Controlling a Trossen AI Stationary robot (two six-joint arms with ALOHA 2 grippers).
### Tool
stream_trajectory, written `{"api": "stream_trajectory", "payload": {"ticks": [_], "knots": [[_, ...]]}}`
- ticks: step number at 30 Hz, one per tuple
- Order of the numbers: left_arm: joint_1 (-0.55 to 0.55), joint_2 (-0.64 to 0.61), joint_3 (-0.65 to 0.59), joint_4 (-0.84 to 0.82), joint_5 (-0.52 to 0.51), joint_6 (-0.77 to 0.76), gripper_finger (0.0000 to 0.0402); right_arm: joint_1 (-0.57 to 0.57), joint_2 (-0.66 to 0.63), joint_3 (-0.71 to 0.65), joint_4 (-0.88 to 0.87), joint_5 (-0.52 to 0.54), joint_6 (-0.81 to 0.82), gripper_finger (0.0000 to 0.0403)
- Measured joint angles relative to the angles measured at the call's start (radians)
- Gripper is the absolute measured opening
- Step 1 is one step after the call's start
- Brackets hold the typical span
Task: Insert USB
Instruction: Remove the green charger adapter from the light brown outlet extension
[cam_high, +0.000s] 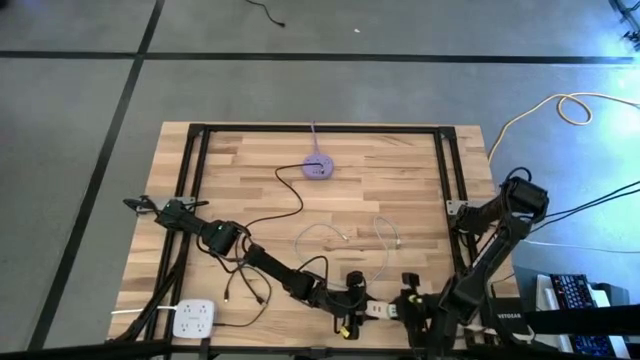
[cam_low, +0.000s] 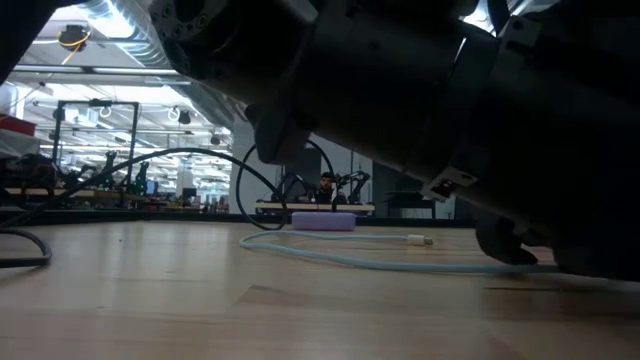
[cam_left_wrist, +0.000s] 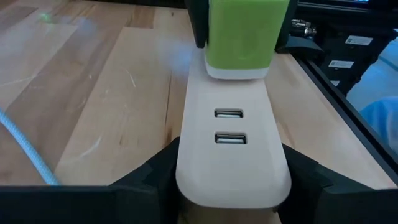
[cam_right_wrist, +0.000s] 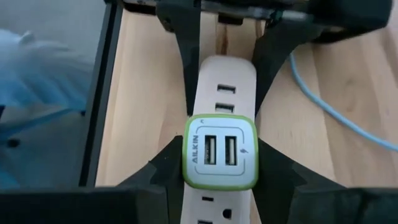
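The left gripper's fingers (cam_left_wrist: 155, 171) sit clamped on either side of the white power strip (cam_left_wrist: 233, 149), pinning the end with its two USB ports. Partway along the strip, the right gripper's fingers (cam_right_wrist: 158, 171) sit against both sides of the green-edged charger (cam_right_wrist: 219, 152) plugged into it; they look closed on it, though I can't say how firmly.

To my eye the split makes sense: one arm steadies the strip so it cannot slide, while the other seats or adjusts the charger whose two ports face upward. No cable is in either port yet, so I'd judge the insertion itself not done.

From above, the left gripper (cam_high: 352, 298) and right gripper (cam_high: 408, 300) meet at the strip, close to the near edge of the wooden table (cam_high: 400, 170). A loose white cable (cam_high: 345, 236) lies farther in from the strip, towards the table's middle, and a purple hub (cam_high: 318, 169) sits beyond it near the far side. A second white power strip (cam_high: 194, 319) lies well to the left of the first.

Beyond the table is a grey floor with dark lines; the low view shows a bright workshop with other benches.
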Motion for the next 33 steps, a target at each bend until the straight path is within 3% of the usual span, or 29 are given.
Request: {"api": "stream_trajectory", "payload": {"ticks": [5, 11, 18, 25, 33], "knots": [[0.0, 0.0, -0.001, -0.005, 0.003, 0.004, 0.017, -0.063, -0.007, 0.0, 0.004, -0.072, 0.003, 0.0118], [-0.001, 0.0, -0.003, -0.008, 0.003, 0.005, 0.017, -0.125, -0.009, 0.002, 0.011, -0.11, 0.151, 0.0118], [-0.001, -0.001, -0.003, -0.008, 0.003, 0.0, 0.017, -0.116, -0.012, 0.003, -0.001, -0.073, 0.177, 0.0118], [0.001, -0.001, -0.002, -0.006, 0.0, 0.001, 0.017, -0.036, -0.011, 0.002, -0.033, 0.068, 0.139, 0.0118], [0.006, -0.002, -0.001, -0.003, 0.01, -0.001, 0.017, 0.01, -0.008, 0.002, -0.032, 0.145, 0.128, 0.0118]]}}
